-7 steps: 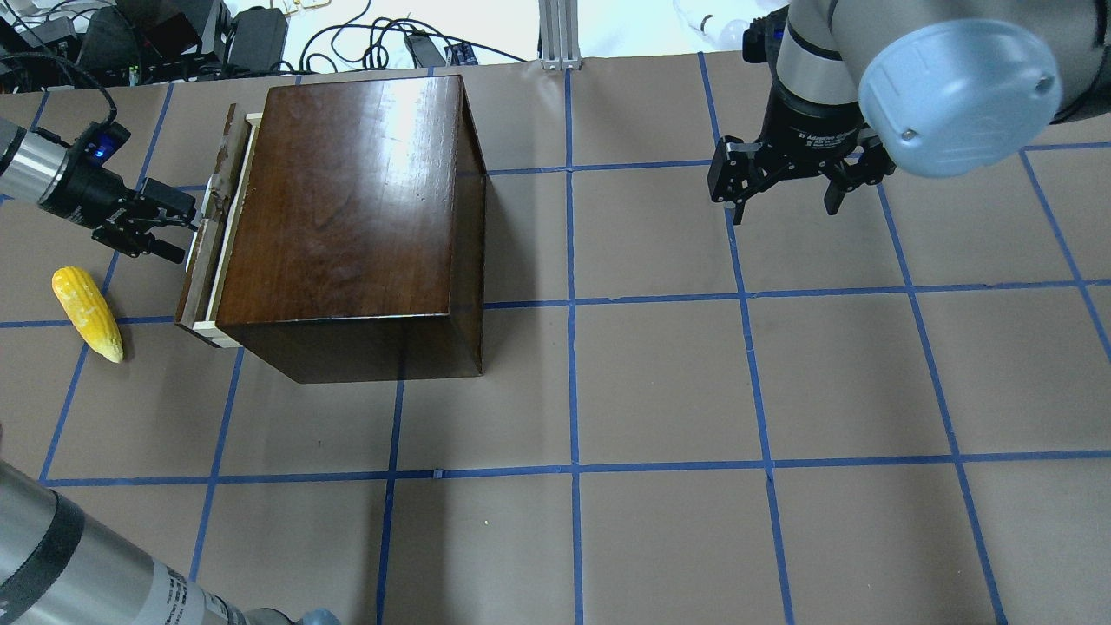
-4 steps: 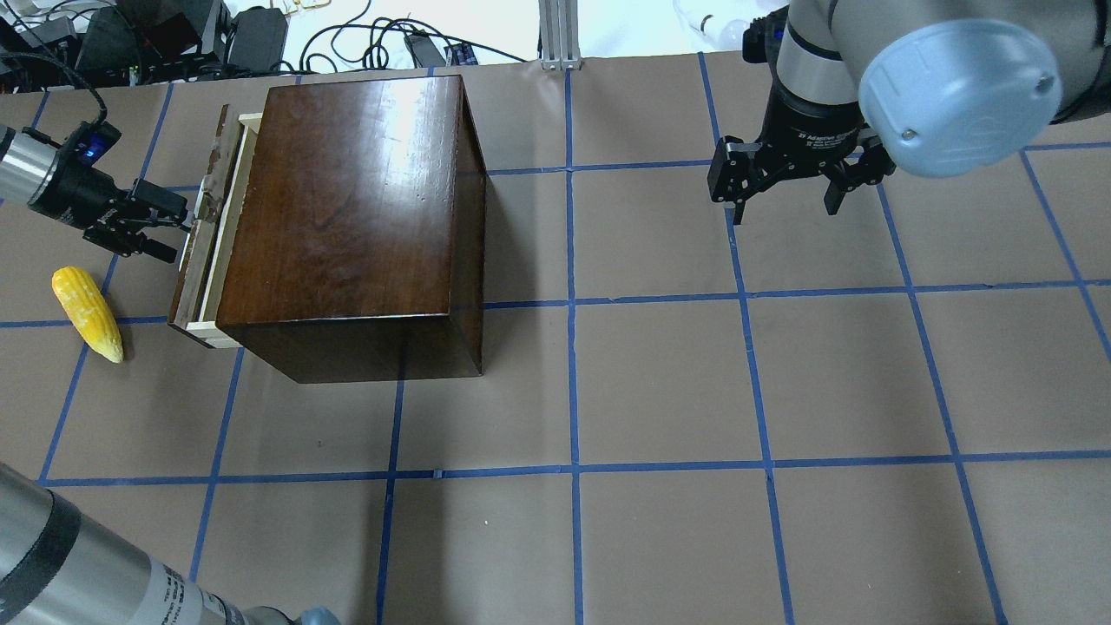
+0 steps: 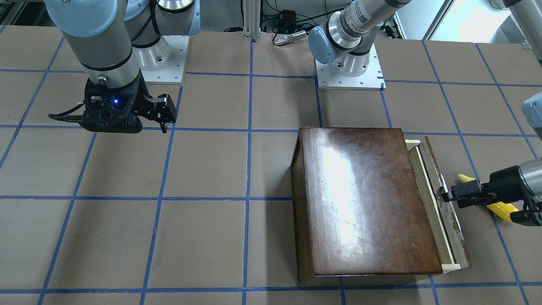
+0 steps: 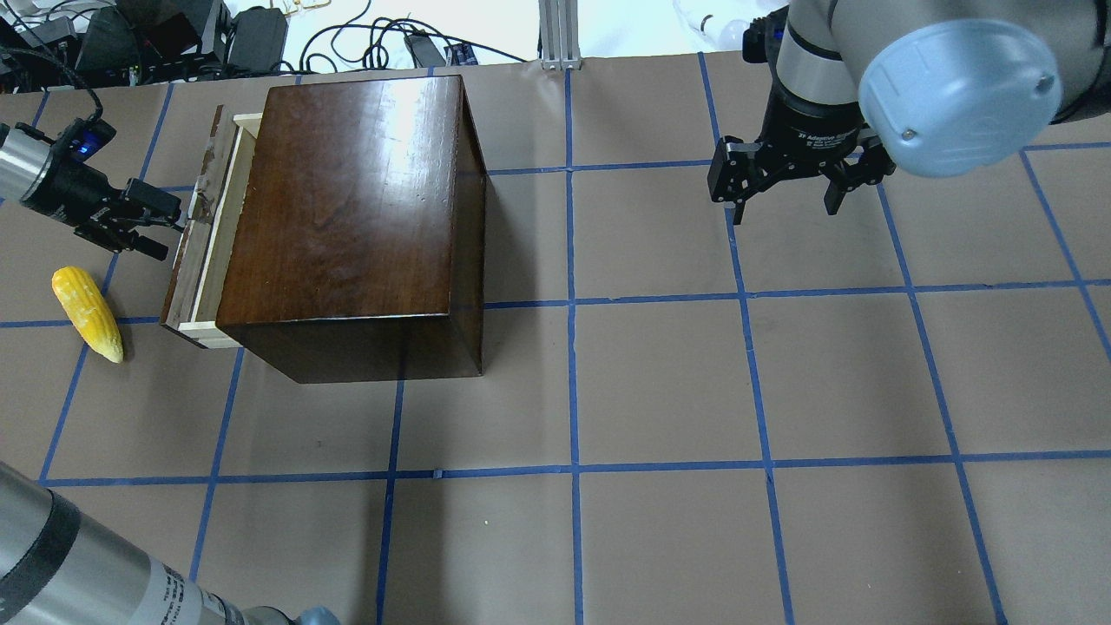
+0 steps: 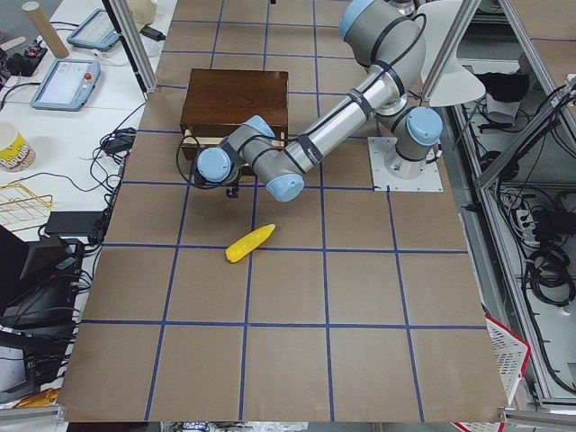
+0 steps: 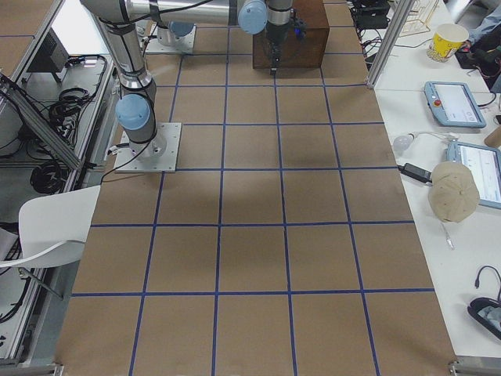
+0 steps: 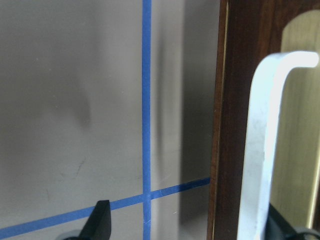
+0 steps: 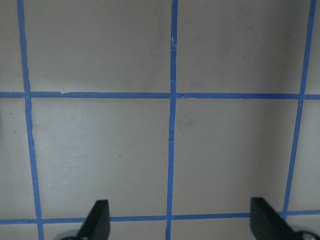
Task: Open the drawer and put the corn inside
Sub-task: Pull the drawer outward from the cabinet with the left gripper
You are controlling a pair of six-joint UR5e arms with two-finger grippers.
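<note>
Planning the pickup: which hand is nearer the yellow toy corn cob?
Left. The left hand sits at the drawer's worn brown front panel, just beside the yellow toy corn cob; the right hand hangs far off, beyond the glossy dark wooden box.

Glossy wooden box [image 4: 347, 200], drawer [image 4: 208, 227] of pale raw wood, bumpy corn [image 4: 87, 314], matt table [image 4: 660, 382].

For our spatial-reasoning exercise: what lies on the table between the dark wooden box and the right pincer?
Nothing but bare table crossed by blue tape lines, as the overhead view shows, from box to right pincer.
</note>
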